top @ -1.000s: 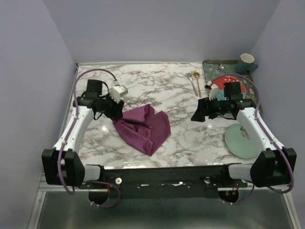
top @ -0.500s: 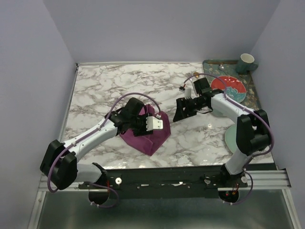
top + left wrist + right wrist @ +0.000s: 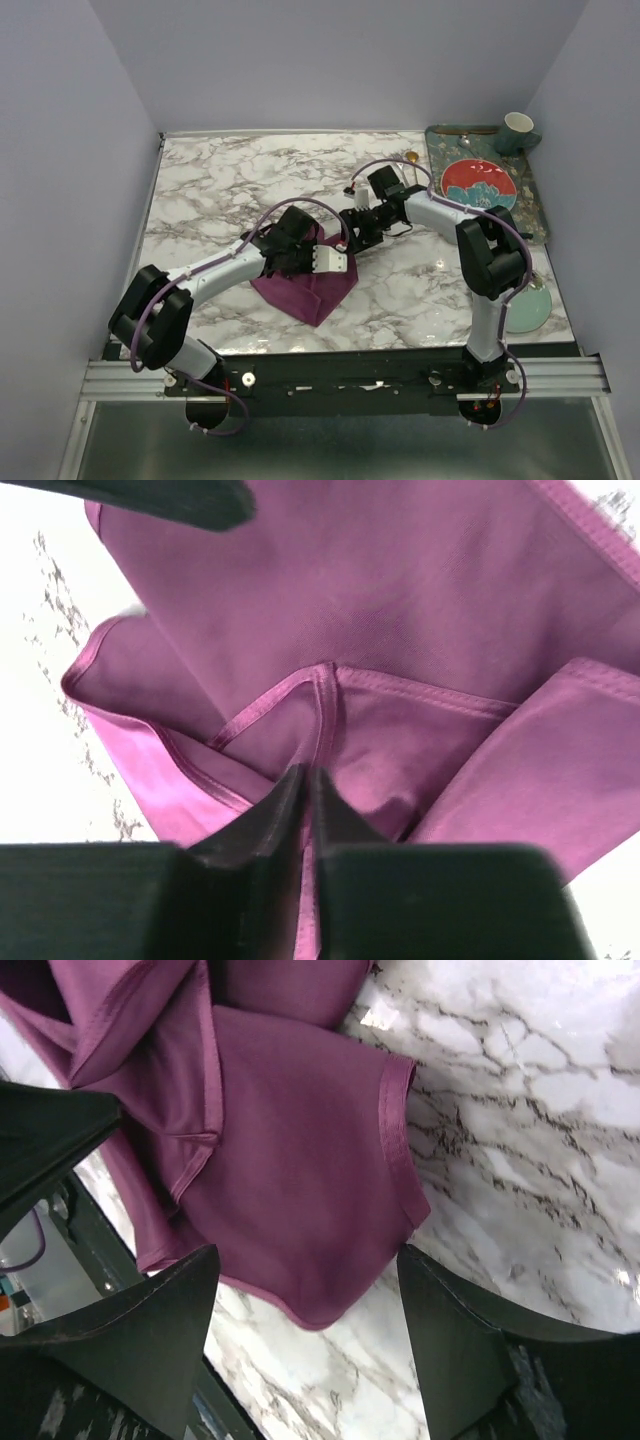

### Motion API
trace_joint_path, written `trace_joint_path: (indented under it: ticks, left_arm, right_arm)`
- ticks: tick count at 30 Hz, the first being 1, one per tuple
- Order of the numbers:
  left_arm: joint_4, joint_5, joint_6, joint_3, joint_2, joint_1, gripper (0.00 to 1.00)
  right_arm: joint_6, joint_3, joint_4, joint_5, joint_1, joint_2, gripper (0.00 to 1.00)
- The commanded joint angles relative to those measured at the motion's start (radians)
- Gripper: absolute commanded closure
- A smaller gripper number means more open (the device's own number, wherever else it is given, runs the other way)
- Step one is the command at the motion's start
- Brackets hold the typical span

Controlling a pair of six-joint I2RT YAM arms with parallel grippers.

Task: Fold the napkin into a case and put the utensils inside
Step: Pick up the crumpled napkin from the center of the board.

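The napkin (image 3: 305, 288) lies bunched on the marble table (image 3: 220, 190), a little below the centre of the top view. It is a loose heap with overlapping layers and stitched hems showing (no neat pocket shape).

The left gripper (image 3: 305, 778) comes in from the lower left of the top view and sits on the upper part of the cloth. In the left wrist view its two dark fingers (image 3: 270, 815) are pressed almost together, with a fold of purple cloth pinched between them just below a hemmed corner.

The right gripper (image 3: 305, 1260) reaches in from the right and hangs over the napkin's upper right edge. In the right wrist view its fingers (image 3: 150, 1325) are spread wide, one at each lower corner of the frame. A rounded flap of cloth and bare marble show between them, and nothing is grasped.

The gold spoon (image 3: 411, 157) lies at upper centre right, its bowl showing just above the right arm. A tray (image 3: 437, 150) in the upper right corner holds a red plate (image 3: 477, 182) and a cup (image 3: 518, 128). A green plate (image 3: 535, 310) peeks out at lower right.

Any print on the white block (image 3: 330, 261) on the left wrist is too small to read.
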State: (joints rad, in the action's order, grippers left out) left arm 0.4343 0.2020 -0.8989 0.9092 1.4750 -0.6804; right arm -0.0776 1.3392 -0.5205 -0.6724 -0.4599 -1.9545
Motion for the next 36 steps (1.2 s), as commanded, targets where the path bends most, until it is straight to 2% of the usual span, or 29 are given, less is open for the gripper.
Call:
trace_joint_path:
  ticks: [1, 2, 5, 6, 8, 12, 13, 15, 16, 20, 21, 23, 24, 26, 27, 30, 36]
  left_arm:
    - [0.009, -0.065, 0.049, 0.025, -0.013, 0.038, 0.97]
    - [0.014, -0.055, 0.063, 0.026, -0.027, 0.065, 0.99]
    - [0.056, -0.027, 0.100, 0.031, -0.099, 0.114, 1.00]
    - [0.069, -0.012, 0.107, 0.031, -0.119, 0.155, 1.00]
    - [0.124, 0.007, 0.127, 0.034, -0.183, 0.202, 1.00]
    - [0.237, 0.034, 0.117, 0.013, -0.306, 0.366, 1.00]
    - [0.263, 0.027, 0.108, 0.001, -0.358, 0.436, 1.00]
    - [0.277, 0.016, 0.087, -0.038, -0.407, 0.502, 1.00]
    - [0.279, 0.005, 0.084, -0.050, -0.444, 0.571, 1.00]
    - [0.305, 0.066, 0.130, -0.046, -0.461, 0.650, 1.00]
    - [0.314, 0.107, 0.197, -0.009, -0.449, 0.648, 0.71]
    - [0.325, 0.180, 0.299, 0.043, -0.386, 0.612, 0.30]
    - [0.319, 0.224, 0.346, 0.093, -0.359, 0.587, 0.15]
    - [0.275, 0.215, 0.468, 0.129, -0.282, 0.504, 0.11]
    - [0.249, 0.189, 0.503, 0.146, -0.260, 0.420, 0.09]
    - [0.164, 0.156, 0.623, 0.190, -0.161, 0.297, 0.09]
    - [0.147, 0.125, 0.770, 0.334, 0.129, 0.205, 0.12]
  right_arm:
    - [-0.024, 0.054, 0.016, 0.048, -0.011, -0.072, 0.27]
    - [-0.024, 0.057, 0.014, 0.050, -0.011, -0.078, 0.30]
    - [-0.022, 0.060, 0.013, 0.051, -0.011, -0.095, 0.52]
    - [-0.018, 0.058, 0.008, 0.051, -0.013, -0.096, 0.74]
    - [-0.010, 0.055, -0.001, 0.057, -0.011, -0.087, 0.99]
    - [0.002, 0.008, -0.016, 0.085, -0.013, -0.008, 0.99]
    - [0.002, -0.008, -0.016, 0.100, -0.013, 0.014, 0.99]
    - [0.001, -0.053, -0.016, 0.112, -0.013, 0.084, 0.99]
    - [0.005, -0.069, -0.018, 0.129, -0.011, 0.109, 0.99]
    - [0.030, -0.130, -0.036, 0.152, -0.011, 0.203, 0.99]
    - [0.030, -0.140, -0.044, 0.152, -0.011, 0.216, 1.00]
    - [0.027, -0.153, -0.053, 0.142, -0.011, 0.224, 0.99]
    - [0.025, -0.155, -0.064, 0.134, -0.013, 0.223, 1.00]
    - [0.018, -0.158, -0.065, 0.129, -0.011, 0.213, 1.00]
    - [0.015, -0.158, -0.065, 0.128, -0.011, 0.210, 1.00]
    - [0.012, -0.161, -0.068, 0.129, -0.011, 0.213, 1.00]
    - [0.015, -0.173, -0.073, 0.129, -0.013, 0.239, 1.00]
